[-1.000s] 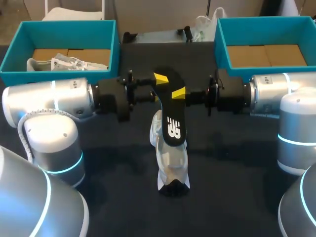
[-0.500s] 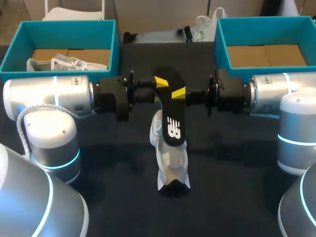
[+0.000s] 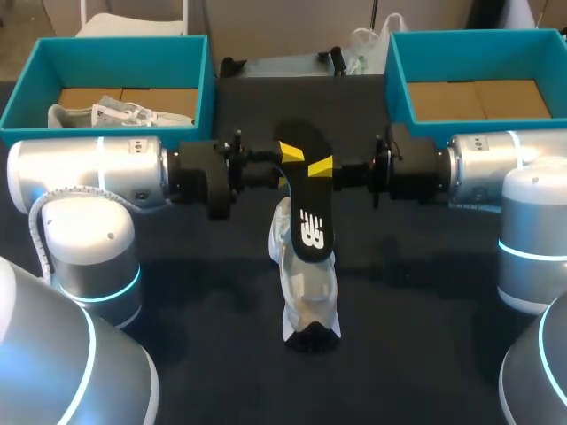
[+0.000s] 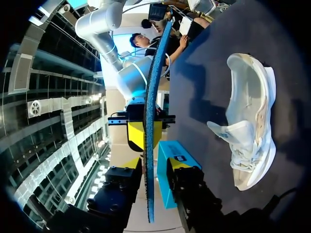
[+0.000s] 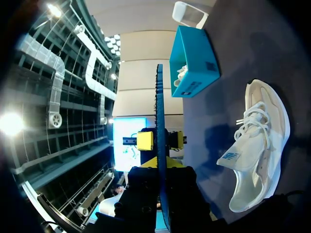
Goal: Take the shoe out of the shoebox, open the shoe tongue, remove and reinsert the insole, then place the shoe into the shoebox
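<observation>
Insole (image 3: 308, 204) upright between both sets of jaws

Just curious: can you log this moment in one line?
insole: out, held above shoe | right gripper: shut on insole | left gripper: at insole | shoe: on table

Counter (image 3: 425, 336): dark cloth cover, faint creases near the front. Left teal box (image 3: 35, 97), far-left corner: a white shoe lies on its brown cardboard floor, toward the near wall. Right teal box (image 3: 399, 80), far-right corner: brown cardboard floor with a seam across the middle. Two small black clamp-like fittings (image 3: 235, 64) (image 3: 337, 57) sit at the counter's far edge between the boxes, well apart from each other.
</observation>
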Tool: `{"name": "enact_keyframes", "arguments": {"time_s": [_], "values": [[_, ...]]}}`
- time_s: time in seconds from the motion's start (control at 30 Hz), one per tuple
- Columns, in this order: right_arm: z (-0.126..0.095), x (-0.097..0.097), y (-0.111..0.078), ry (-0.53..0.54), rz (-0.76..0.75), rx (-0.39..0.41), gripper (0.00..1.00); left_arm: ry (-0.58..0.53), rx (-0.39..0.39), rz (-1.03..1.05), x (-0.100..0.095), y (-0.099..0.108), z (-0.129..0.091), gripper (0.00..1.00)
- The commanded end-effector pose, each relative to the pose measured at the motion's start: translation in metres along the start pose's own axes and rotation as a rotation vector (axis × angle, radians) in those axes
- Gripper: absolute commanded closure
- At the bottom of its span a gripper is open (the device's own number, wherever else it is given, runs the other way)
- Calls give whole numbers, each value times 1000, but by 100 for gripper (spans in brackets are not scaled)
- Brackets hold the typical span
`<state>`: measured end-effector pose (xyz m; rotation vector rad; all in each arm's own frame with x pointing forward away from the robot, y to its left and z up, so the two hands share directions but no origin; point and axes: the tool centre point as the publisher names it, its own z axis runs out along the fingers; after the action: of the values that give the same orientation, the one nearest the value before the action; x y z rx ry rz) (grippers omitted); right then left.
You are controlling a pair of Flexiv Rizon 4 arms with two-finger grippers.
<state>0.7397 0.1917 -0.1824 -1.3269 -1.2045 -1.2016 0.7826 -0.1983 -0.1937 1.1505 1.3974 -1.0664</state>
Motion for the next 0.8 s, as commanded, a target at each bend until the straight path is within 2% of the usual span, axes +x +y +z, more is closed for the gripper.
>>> {"name": "enact_keyframes", "arguments": {"time_s": [0.03, 0.27, 0.37, 0.43, 0.8], "values": [[2, 0, -1, -2, 0, -3, 100, -1, -1, 4, -1, -3, 2, 67], [2, 0, -1, -2, 0, -3, 100, -6, -5, 14, -4, -3, 4, 71], [2, 0, -1, -2, 0, -3, 100, -7, -11, 19, -5, -4, 5, 82], [2, 0, -1, -2, 0, -3, 100, -7, -14, 20, -5, -4, 5, 100], [2, 0, -1, -2, 0, -3, 100, -12, -12, 29, -7, -8, 6, 100]]}}
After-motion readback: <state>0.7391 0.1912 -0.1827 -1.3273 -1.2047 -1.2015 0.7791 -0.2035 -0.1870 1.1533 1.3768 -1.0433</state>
